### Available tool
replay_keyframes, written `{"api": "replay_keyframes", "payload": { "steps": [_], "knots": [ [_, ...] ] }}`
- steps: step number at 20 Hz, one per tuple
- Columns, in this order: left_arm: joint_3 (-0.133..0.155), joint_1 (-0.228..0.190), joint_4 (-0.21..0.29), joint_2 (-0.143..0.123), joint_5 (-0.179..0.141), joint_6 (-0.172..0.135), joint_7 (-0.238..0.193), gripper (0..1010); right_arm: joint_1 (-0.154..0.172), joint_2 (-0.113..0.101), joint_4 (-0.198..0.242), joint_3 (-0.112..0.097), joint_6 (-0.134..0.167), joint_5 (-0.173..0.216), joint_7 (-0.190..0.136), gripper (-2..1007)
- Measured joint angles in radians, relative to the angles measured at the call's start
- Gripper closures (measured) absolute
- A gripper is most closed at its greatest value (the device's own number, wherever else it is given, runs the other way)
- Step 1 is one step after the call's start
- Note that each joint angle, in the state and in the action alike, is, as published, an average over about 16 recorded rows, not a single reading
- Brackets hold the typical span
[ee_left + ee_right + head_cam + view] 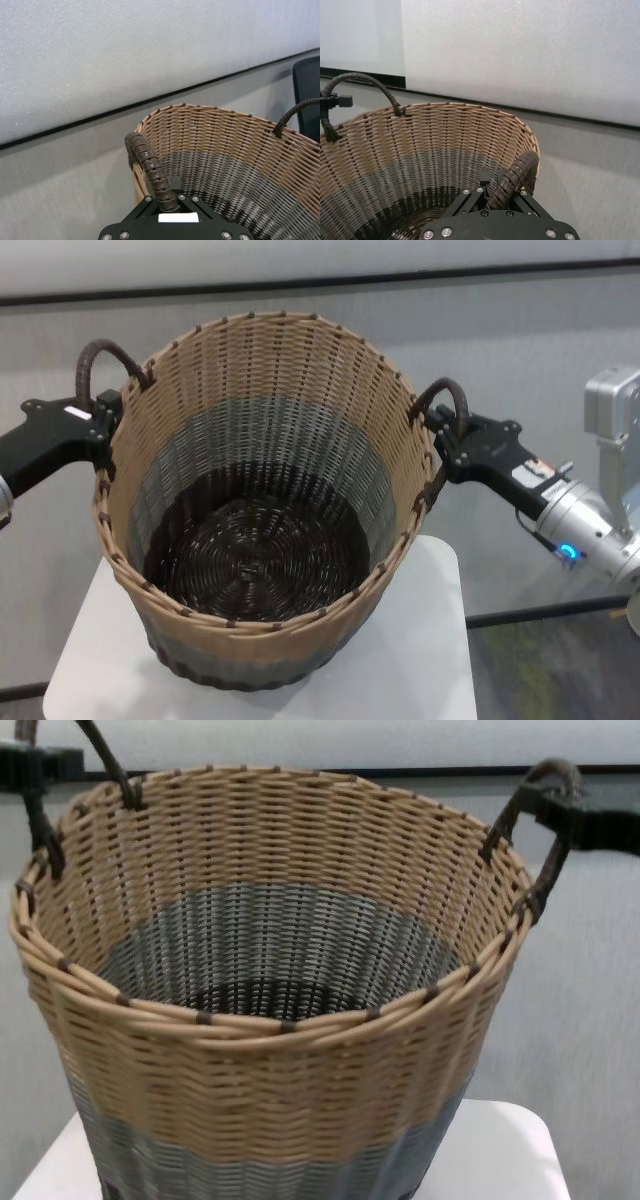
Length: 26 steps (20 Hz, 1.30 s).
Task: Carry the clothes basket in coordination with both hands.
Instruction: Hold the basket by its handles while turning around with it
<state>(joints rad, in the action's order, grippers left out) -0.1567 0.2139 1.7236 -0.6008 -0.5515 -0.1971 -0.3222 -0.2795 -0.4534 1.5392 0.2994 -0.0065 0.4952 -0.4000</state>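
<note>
The clothes basket (250, 640) is large, round and woven, with a tan top, a grey band and a dark bottom. It stands upright over a white table and looks empty inside. My left gripper (95, 420) is shut on the basket's left loop handle (100, 355), which the left wrist view shows as a wrapped handle (150, 170) running into the fingers. On the opposite side my right gripper (445, 435) is shut on the right loop handle (447, 392), seen close in the right wrist view (515, 180). Whether the basket's base touches the table is not visible.
The white table (420, 660) with rounded corners lies under the basket. Its right edge drops to a dark floor (540, 670). A grey panelled wall (500, 330) stands close behind. A dark chair back (306, 95) shows past the basket.
</note>
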Motion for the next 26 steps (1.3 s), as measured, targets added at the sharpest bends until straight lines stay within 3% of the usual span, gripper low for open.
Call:
{"api": "replay_keyframes", "payload": {
  "steps": [6, 11, 26],
  "knots": [
    [0.024, 0.005, 0.04, -0.002, -0.06, -0.06, 0.004, 1010, -0.009, -0.005, 0.041, -0.012, 0.018, -0.011, -0.002, 912],
    [0.025, 0.009, 0.063, -0.013, -0.091, -0.092, 0.014, 1010, -0.012, -0.003, 0.057, -0.021, 0.027, -0.002, -0.005, 912],
    [-0.005, 0.019, 0.081, -0.043, -0.079, -0.093, 0.026, 1010, -0.008, 0.0, 0.063, -0.028, 0.03, 0.02, -0.012, 912]
  ]
}}
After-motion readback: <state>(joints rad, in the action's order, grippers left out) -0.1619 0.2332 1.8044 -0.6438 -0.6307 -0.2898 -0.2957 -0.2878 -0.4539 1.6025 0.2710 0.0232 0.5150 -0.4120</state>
